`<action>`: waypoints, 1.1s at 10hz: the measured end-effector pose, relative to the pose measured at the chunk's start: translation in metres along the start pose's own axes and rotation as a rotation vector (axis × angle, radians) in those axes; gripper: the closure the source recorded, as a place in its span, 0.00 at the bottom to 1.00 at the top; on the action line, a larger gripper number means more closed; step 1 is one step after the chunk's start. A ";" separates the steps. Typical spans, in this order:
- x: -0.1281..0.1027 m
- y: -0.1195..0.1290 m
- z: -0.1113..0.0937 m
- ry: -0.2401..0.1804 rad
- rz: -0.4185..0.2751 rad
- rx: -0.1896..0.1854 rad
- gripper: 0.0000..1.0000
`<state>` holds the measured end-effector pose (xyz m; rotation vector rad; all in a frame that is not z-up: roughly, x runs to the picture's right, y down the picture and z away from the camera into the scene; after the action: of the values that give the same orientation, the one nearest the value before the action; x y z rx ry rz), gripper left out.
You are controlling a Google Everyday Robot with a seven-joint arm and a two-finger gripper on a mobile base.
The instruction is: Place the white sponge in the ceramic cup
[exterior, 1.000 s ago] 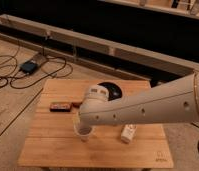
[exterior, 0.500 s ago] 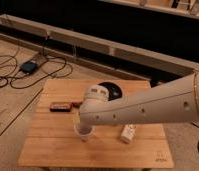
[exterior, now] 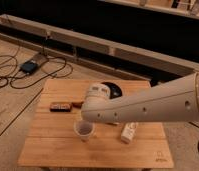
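Camera view: arm (exterior: 143, 107) reaches from the right edge to frame centre, hand (exterior: 81, 117) just above the cup (exterior: 84, 130) on the counter (exterior: 53, 145); its grip cannot be told.

We see a wooden table (exterior: 48, 145) made of light slats. On it are the ceramic cup (exterior: 84, 131) near the front, a white bottle (exterior: 128, 132) to its right, a dark bowl (exterior: 114, 89) at the back and a dark flat packet (exterior: 59, 106) on the left. The gripper (exterior: 82, 116) is just above the cup.

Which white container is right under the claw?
The ceramic cup, short, round and open-topped; the claw is just above its rim. The white bottle lies apart, toward the picture's right.
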<state>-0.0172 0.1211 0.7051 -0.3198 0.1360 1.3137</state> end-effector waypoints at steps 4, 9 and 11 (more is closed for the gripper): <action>-0.025 -0.070 0.000 -0.006 0.044 0.130 0.20; -0.010 -0.130 0.024 0.018 0.127 0.175 0.20; 0.000 -0.142 0.042 0.025 0.156 0.161 0.20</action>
<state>0.1161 0.1034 0.7667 -0.1911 0.2911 1.4434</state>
